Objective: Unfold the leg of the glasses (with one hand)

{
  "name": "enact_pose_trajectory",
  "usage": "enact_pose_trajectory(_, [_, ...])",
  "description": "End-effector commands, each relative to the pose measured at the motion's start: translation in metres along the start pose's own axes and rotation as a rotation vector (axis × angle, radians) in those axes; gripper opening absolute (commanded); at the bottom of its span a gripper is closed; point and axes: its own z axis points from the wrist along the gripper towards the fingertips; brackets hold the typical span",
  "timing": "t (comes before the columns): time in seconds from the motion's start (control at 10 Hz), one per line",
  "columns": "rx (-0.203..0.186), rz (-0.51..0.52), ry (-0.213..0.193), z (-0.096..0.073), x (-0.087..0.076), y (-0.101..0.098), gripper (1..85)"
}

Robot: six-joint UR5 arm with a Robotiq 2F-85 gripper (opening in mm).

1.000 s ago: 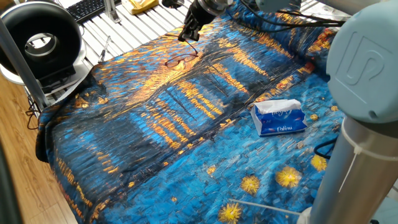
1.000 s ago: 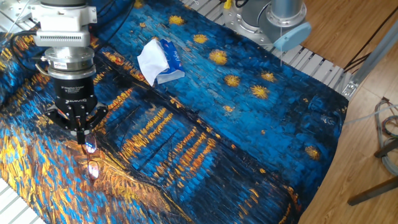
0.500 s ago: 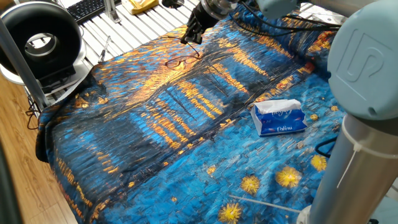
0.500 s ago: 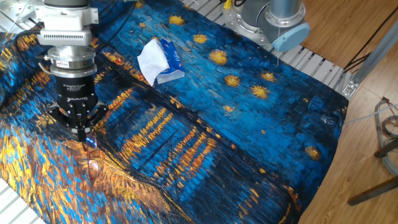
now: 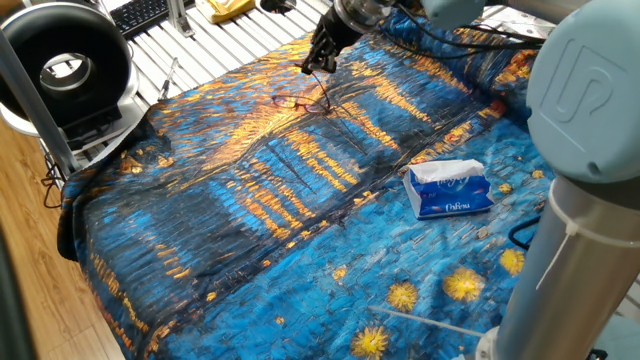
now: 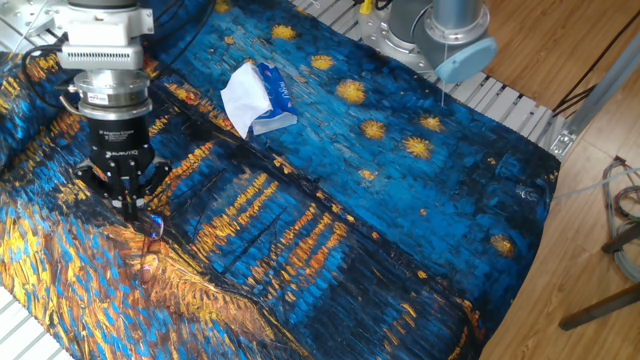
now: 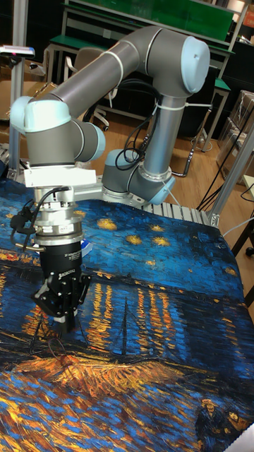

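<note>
The glasses [image 5: 298,100] lie on the painted blue-and-orange cloth near the table's far edge, thin dark wire frame with two small lenses. One slim leg runs from the frame up to my gripper [image 5: 319,68], whose fingers are closed together on the leg's end, just above the cloth. In the other fixed view the gripper [image 6: 131,207] points down at a slant, with the glasses [image 6: 151,243] just in front of its tips. The tall fixed view shows the gripper [image 7: 62,325] above the glasses [image 7: 56,351], which are faint against the orange pattern.
A blue-and-white tissue pack [image 5: 449,189] lies on the cloth well to the right, also seen as the tissue pack [image 6: 256,94]. A black ring-shaped device [image 5: 66,66] and a keyboard [image 5: 139,13] sit beyond the far edge. The arm's base [image 6: 440,35] is mounted at the table's side.
The gripper has moved to the right in one fixed view, drawing the leg out from the frame. The frame has shifted slightly on the cloth.
</note>
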Motion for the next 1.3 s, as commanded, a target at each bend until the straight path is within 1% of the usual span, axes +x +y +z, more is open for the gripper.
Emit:
enact_pose_trajectory(0.0, [-0.003,-0.005,0.002,-0.002,0.008,-0.003,31.3])
enact_pose_trajectory(0.1, [-0.007,-0.002,0.013,-0.003,0.012,-0.002,33.7])
enact_pose_trajectory(0.2, [-0.003,-0.001,0.03,-0.005,0.017,-0.003,35.0])
enact_pose_trajectory(0.3, [-0.001,0.003,0.051,-0.007,0.023,-0.004,36.3])
enact_pose_trajectory(0.4, [0.005,0.008,0.079,-0.012,0.031,-0.006,38.0])
enact_pose_trajectory(0.5, [0.006,0.013,0.102,-0.014,0.037,-0.007,37.3])
enact_pose_trajectory(0.6, [0.005,0.013,0.117,-0.014,0.041,-0.007,37.0])
enact_pose_trajectory(0.7, [-0.001,0.015,0.127,-0.013,0.041,-0.006,35.0])
enact_pose_trajectory(0.8, [-0.005,0.011,0.142,-0.012,0.039,-0.009,29.3])
enact_pose_trajectory(0.9, [-0.008,0.008,0.16,-0.011,0.036,-0.014,26.7])
enact_pose_trajectory(1.0, [-0.008,0.0,0.181,-0.009,0.03,-0.02,21.3])
enact_pose_trajectory(1.1, [-0.008,0.002,0.193,-0.006,0.02,-0.025,16.7])
enact_pose_trajectory(1.2, [-0.013,0.011,0.198,-0.003,0.011,-0.027,13.3])
